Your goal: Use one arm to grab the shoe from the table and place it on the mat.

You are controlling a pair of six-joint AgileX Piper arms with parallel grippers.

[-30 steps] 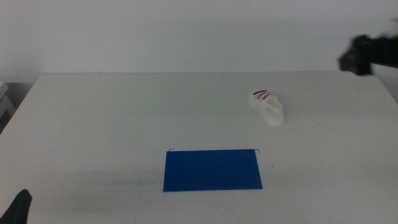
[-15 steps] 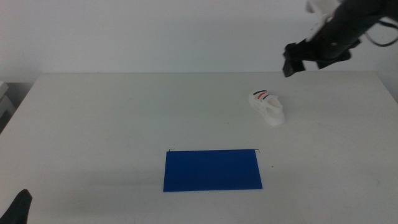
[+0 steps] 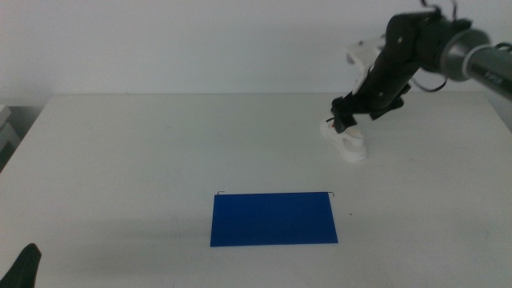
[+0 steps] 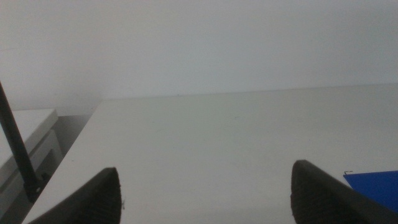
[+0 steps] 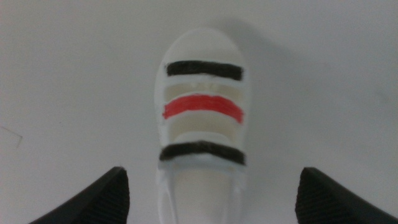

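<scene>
- The white desk [image 3: 160,160] fills the middle view, bare apart from two items lying well apart on it.
- The right arm [image 3: 400,60], black-jointed with a grey link, reaches in from the right side and bends down over the far right part of the desk.
- The dark blue mat [image 3: 274,218] lies flat near the front centre, nothing on it; one corner of it also shows in the left wrist view.
- The shoe [image 3: 346,138], small, white and chunky, sits on the desk behind and to the right of the mat, sole down; the placing step is not yet done.
- The right claw [image 3: 344,120] hangs directly above the shoe, jaws spread wide with the shoe centred between them in the right wrist view; whether they touch it cannot be told.
- Two black straps and one red strap [image 5: 202,107] cross the shoe's top.
- The left claw [image 4: 205,199] waits at the near left edge, jaws spread, pinching nothing.
- Judging by its look, the shoe is probably light, with a firm moulded sole and softer straps; closing on the sole's two long sides, near mid-length, looks the surest hold, since the straps could give.
</scene>
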